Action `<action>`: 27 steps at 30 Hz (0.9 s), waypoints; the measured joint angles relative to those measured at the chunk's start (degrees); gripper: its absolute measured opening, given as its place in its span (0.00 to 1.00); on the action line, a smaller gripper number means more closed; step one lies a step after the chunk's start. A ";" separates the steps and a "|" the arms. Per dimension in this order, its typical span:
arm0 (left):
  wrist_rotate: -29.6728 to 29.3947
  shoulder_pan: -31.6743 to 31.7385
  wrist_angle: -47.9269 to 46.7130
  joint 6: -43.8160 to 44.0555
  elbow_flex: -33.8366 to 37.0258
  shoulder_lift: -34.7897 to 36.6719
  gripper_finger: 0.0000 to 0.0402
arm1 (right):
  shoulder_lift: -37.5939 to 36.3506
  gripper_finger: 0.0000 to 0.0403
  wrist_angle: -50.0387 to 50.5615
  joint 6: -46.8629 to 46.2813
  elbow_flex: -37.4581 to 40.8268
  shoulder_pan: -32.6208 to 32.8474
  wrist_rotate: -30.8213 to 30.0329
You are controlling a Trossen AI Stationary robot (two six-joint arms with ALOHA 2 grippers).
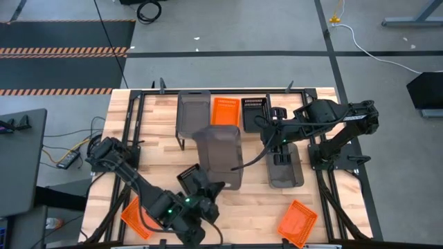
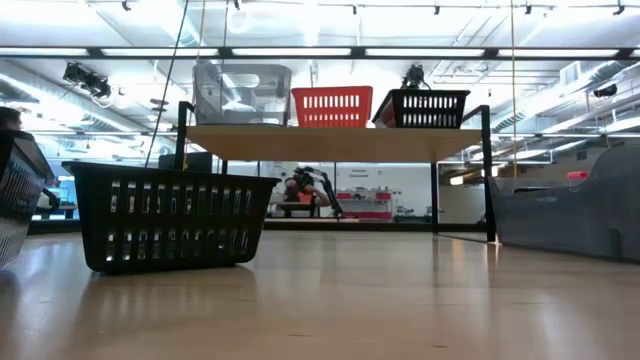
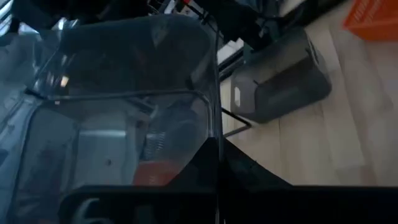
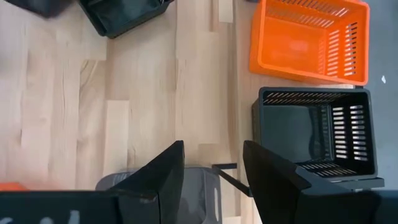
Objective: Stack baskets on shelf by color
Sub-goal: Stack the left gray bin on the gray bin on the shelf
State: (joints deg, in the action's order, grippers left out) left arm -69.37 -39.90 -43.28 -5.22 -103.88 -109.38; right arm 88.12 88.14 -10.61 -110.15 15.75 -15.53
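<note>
The shelf (image 2: 335, 143) at the table's far middle carries a grey basket (image 1: 194, 111), an orange basket (image 1: 225, 111) and a black basket (image 1: 254, 111) side by side. My left gripper (image 1: 208, 185) is shut on another grey basket (image 1: 221, 155), which hangs tilted above the table just in front of the shelf. My right gripper (image 4: 211, 177) hangs open at the right, above a third grey basket (image 1: 285, 169) that stands on the table. It touches nothing. My left gripper holds the grey basket by its near end (image 3: 214, 146), beside a corner edge. The fingers come slanting from the table's near left, almost level. The dark fingers hide the exact place of contact. The basket is lifted clear and tilted.
Two orange baskets lie near the front edge, one at the left (image 1: 138, 216) and one at the right (image 1: 297, 223). A black basket (image 2: 170, 215) stands on the table in the low view's left half. The shelf's thin black legs (image 2: 489, 175) stand at its ends.
</note>
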 joint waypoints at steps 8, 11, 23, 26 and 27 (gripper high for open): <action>2.03 3.53 -14.23 4.51 0.00 1.30 0.01 | 0.00 0.43 -2.07 -2.51 0.00 0.04 0.16; 4.45 6.39 -24.13 9.80 0.00 3.91 0.01 | 0.01 0.43 -2.79 -2.77 0.00 0.04 0.59; 34.73 27.41 -35.66 6.78 -0.02 19.83 0.00 | 0.04 0.43 -3.03 -1.80 0.00 0.04 0.61; 39.83 32.60 -34.19 3.11 -0.02 21.16 0.00 | 0.04 0.43 -2.96 -0.21 0.00 0.04 0.61; 41.56 34.03 -33.23 2.14 -0.02 21.22 0.00 | 0.04 0.43 -2.80 0.11 0.00 0.04 0.63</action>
State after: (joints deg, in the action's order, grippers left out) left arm -27.81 -5.87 -76.51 -3.08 -103.90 -88.16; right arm 88.16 85.34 -10.51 -110.15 15.79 -14.90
